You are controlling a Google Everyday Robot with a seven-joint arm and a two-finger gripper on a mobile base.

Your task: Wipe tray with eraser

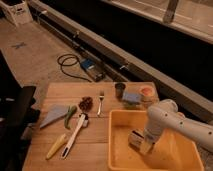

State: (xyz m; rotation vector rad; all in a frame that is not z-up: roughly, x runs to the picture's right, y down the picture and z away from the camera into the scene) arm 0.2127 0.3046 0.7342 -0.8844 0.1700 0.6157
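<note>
The large yellow tray sits on the right part of the wooden table. My white arm reaches into it from the right. My gripper is down inside the tray, left of its middle, close to the tray floor. It is shut on the eraser, a small pale block with dark edges that sticks out to the left of the fingers and rests on or just above the tray floor.
Left of the tray lie a white-handled brush, a yellow item, a green item, a grey-blue cloth, a dark reddish cluster and a fork. Behind the tray stand a dark cup, a blue sponge and an orange bowl.
</note>
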